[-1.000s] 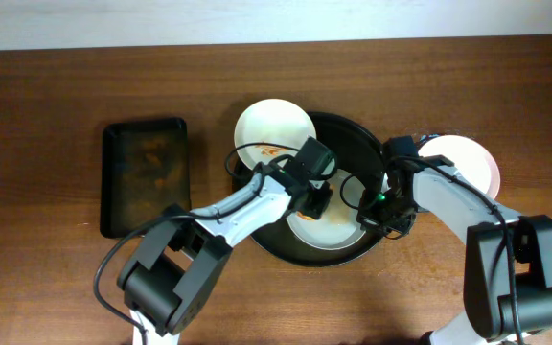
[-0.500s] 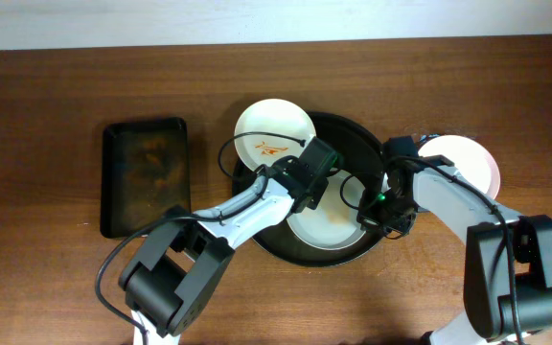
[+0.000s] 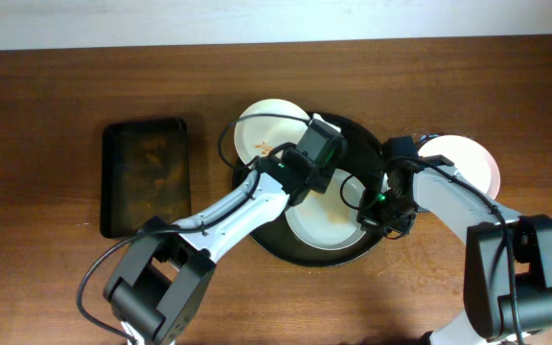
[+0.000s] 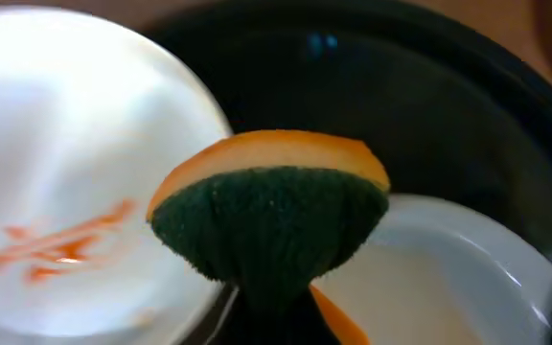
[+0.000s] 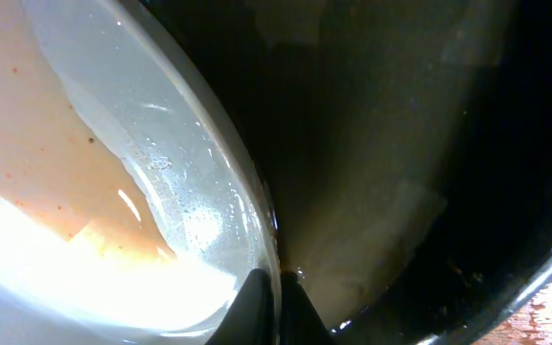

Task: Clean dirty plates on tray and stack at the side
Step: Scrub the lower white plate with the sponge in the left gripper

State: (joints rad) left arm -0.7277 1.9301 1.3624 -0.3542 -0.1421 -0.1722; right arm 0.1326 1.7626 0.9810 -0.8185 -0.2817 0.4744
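The round black tray (image 3: pixel 353 134) sits mid-table. A pale plate (image 3: pixel 326 222) with a faint orange film lies in it. My right gripper (image 3: pixel 376 208) is shut on that plate's right rim (image 5: pixel 257 240), fingertips (image 5: pixel 274 287) pinching the edge. My left gripper (image 3: pixel 314 158) is shut on a green and orange sponge (image 4: pixel 268 216), held above the tray between the two plates. A white plate (image 3: pixel 268 129) with orange sauce smears (image 4: pixel 60 244) rests at the tray's back left rim. A plain white plate (image 3: pixel 468 158) lies on the table to the right.
A smaller rectangular dark tray (image 3: pixel 145 175) with brownish residue lies at the left. The wooden table (image 3: pixel 46 96) extends around it. The arms' cables loop over the black tray's back half.
My left gripper has lifted the sponge off the pale plate and moved back toward the smeared white plate. The right gripper has not moved.
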